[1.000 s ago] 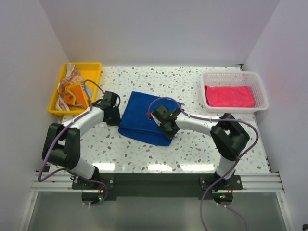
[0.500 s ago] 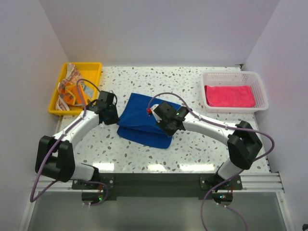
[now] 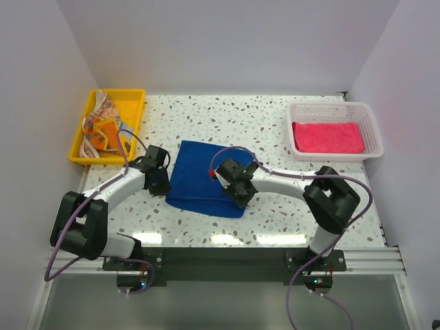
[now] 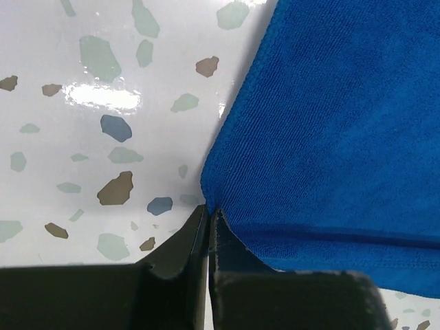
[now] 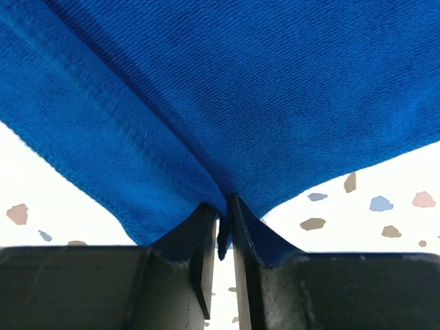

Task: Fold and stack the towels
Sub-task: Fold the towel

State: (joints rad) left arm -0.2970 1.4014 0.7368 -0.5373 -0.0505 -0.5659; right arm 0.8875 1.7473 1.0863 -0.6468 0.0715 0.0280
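The blue towel (image 3: 199, 175) has slid toward the near edge and lies flatter now. On the left, we see two orange towels (image 3: 102, 130) bunched up in the yellow tray (image 3: 139, 103). The left gripper (image 4: 207, 210) pinches the blue towel's left edge. The towel rests in the middle of the speckled table (image 3: 275, 120). It looks soft, fuzzy, light and floppy, so we think corners are best to grab. The right gripper (image 5: 225, 204) squeezes its right edge. The pink towel (image 3: 328, 137) lies flat in the white basket (image 3: 371, 127).

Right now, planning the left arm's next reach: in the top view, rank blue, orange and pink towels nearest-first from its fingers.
1. blue towel, pinched by the left gripper.
2. orange towels, yellow tray, back left.
3. pink towel, white basket, back right.
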